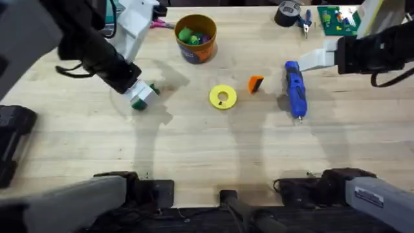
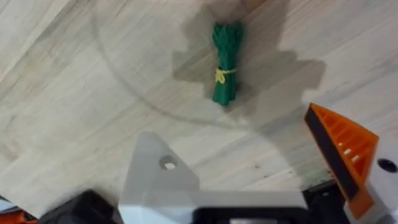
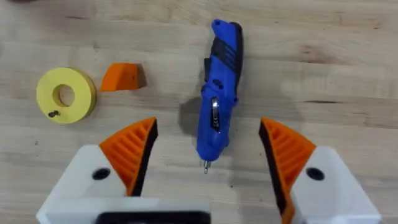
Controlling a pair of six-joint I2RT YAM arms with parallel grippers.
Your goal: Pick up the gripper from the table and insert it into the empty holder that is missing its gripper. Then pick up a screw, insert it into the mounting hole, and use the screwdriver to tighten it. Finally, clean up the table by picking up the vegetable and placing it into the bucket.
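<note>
Left gripper [image 2: 249, 186] hovering over the wooden table [image 1: 194, 149] just short of the green vegetable [image 2: 225, 62], fingers standing apart; one bare white holder [image 2: 163, 177] with its dark hole showing, the other finger carrying an orange pad [image 2: 342, 152]. Right gripper [image 3: 208, 155] hanging above the blue screwdriver [image 3: 219, 93], both orange-padded fingers spread wide with the tool lying untouched between them, tip pointing toward the arm bases. Loose orange gripper [image 1: 256, 83] lying between the screwdriver and the yellow disc [image 1: 223, 96], a tiny dark screw [image 3: 53, 114] sitting on that disc. Bucket [image 1: 196, 39] standing farther back, holding coloured bits
</note>
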